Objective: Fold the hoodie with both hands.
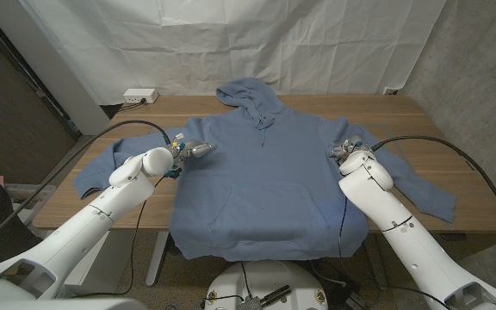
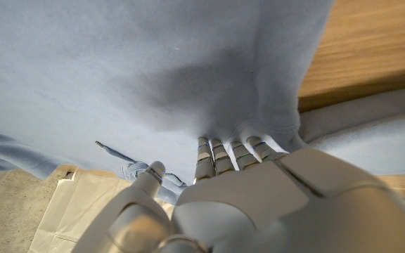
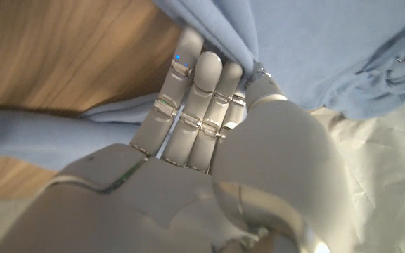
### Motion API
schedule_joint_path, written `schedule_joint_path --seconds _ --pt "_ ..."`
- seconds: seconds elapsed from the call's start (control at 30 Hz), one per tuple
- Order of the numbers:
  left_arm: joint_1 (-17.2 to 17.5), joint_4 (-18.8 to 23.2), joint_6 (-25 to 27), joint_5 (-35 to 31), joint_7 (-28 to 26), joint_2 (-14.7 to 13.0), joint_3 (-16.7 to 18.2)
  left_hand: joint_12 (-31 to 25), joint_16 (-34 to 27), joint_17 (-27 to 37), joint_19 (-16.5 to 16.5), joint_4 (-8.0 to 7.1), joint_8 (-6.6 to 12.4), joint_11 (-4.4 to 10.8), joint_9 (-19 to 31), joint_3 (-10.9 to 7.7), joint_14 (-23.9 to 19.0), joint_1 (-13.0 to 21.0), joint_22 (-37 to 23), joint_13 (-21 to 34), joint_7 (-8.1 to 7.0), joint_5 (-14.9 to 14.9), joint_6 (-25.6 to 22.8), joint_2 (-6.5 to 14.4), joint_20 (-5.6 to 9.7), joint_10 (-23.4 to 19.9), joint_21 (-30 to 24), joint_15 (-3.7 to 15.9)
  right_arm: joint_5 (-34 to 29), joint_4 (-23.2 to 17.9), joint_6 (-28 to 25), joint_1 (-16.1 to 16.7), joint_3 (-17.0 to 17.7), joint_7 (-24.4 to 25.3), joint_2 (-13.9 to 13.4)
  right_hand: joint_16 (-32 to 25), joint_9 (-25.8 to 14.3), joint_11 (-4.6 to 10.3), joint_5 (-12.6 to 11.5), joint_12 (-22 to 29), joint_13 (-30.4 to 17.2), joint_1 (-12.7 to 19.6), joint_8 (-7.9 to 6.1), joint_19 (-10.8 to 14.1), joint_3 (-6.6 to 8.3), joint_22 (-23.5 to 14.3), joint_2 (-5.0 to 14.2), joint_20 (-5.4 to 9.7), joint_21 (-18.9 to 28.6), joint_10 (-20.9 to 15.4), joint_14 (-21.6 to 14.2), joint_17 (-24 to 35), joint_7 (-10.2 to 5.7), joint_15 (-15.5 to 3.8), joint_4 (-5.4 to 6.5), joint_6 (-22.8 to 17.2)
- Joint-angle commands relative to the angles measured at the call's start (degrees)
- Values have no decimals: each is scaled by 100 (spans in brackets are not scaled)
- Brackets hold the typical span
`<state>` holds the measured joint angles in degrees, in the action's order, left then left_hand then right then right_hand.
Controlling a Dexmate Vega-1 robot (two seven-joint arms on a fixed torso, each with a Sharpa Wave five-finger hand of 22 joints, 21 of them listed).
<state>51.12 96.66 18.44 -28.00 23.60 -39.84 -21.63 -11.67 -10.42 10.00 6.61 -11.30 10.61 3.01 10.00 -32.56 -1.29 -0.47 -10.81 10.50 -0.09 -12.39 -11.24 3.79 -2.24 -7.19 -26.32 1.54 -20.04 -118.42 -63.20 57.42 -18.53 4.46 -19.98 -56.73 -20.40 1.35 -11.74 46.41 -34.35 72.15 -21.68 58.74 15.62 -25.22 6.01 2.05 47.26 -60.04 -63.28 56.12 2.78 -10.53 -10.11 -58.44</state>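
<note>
Starting at the near edge, the hoodie's (image 1: 261, 185) hem hangs just over the table (image 1: 420, 116) lip, and the garment runs straight away from the robot, hem near, hood (image 1: 250, 96) far, front up with the pocket showing. That long axis lies dead centre between the two arms, so neither arm is nearer; each has its own side.

Moving up to the armpits now. The left hand (image 1: 192, 149) sits at the left side seam, where the left sleeve (image 1: 110, 168) branches off toward the left edge of the table. In the left wrist view its fingers (image 2: 220, 158) rest on top of the fabric, thumb held apart. The hand is open, so it is not holding the cloth.

Over on the right, the right hand (image 1: 349, 149) mirrors it at the right seam, with the right sleeve (image 1: 416, 185) trailing right and near. The right wrist view shows its fingers (image 3: 195, 77) curled closed, pinching a fold of cloth against the thumb, wood beside them. So this hand is holding the cloth.

Judging the next move: each side panel lies outward of the body's centre line, so the right hand would carry its seam inward, toward the other, while the left hand stays in place.
</note>
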Motion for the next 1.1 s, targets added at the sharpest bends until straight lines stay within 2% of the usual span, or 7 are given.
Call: schedule_joint_path --seconds 0.03,0.13,0.27,0.3,0.53,0.67,1.1 --pt "-31 -55 -55 24 -49 -3 14 -12 -21 20 -37 -1 -12 -5 32 20 -12 -23 -44 22 -5 -35 36 521 -68 -14 -40 -32 1611 -32 1803 666 1285 100 549 31 -216 -391 38 35 -47 142 -36 7 68 -4 55 -1 66 -344 -118 65 545 -103 20 -483" --pt "-30 -59 -63 41 -51 2 20 -10 -21 20 -37 -1 -13 -11 32 28 -11 -22 -45 23 -10 -37 42 524 -69 -11 -40 -34 1786 -16 1897 691 1343 127 573 42 -232 -396 51 32 -55 150 -37 -1 84 3 53 9 91 -325 -114 95 552 -97 28 -476" --pt "-31 -60 -64 38 -58 -2 18 -10 -23 20 -40 -1 -12 -17 32 37 -13 -21 -45 23 -11 -40 45 528 -68 -13 -40 -32 2262 114 2279 741 1559 -81 673 55 -253 -401 67 24 -45 159 -39 -10 104 11 48 15 122 -319 -118 133 559 -106 37 -472" --pt "-35 -65 -66 48 -51 -2 20 -10 -23 20 -39 -1 -12 -15 32 39 -14 -21 -45 23 -9 -41 46 529 -67 -13 -39 -25 2457 154 2396 760 1657 -142 784 60 -260 -398 72 24 -44 159 -38 -14 111 14 48 20 134 -323 -117 147 558 -102 42 -467" --pt "-53 -83 -82 50 -54 -3 13 -6 -24 19 -39 0 -13 -8 32 55 -14 -19 -45 23 -4 -45 54 535 -62 -6 -37 -24 2974 256 2716 759 1784 -368 859 85 -301 -411 95 23 -45 177 -44 -27 152 31 44 40 200 -320 -126 221 579 -110 51 -459" --pt "-73 -108 -91 58 -52 5 6 -4 -25 19 -40 0 -12 -7 32 64 -15 -18 -45 23 -4 -47 57 538 -64 -1 -37 -22 3194 314 2905 744 1783 -493 883 98 -327 -427 104 17 -32 187 -45 -35 177 43 41 48 243 -324 -143 268 586 -113 57 -451" --pt "-110 -195 -162 79 -99 35 -10 -3 -25 18 -55 1 -7 -10 31 94 -16 -15 -46 24 -3 -56 55 548 -77 -2 -38 -18 3266 204 3403 637 1497 -544 646 155 -393 -417 119 26 -53 187 -54 -56 231 76 26 66 352 -320 -167 357 595 -125 74 -439"
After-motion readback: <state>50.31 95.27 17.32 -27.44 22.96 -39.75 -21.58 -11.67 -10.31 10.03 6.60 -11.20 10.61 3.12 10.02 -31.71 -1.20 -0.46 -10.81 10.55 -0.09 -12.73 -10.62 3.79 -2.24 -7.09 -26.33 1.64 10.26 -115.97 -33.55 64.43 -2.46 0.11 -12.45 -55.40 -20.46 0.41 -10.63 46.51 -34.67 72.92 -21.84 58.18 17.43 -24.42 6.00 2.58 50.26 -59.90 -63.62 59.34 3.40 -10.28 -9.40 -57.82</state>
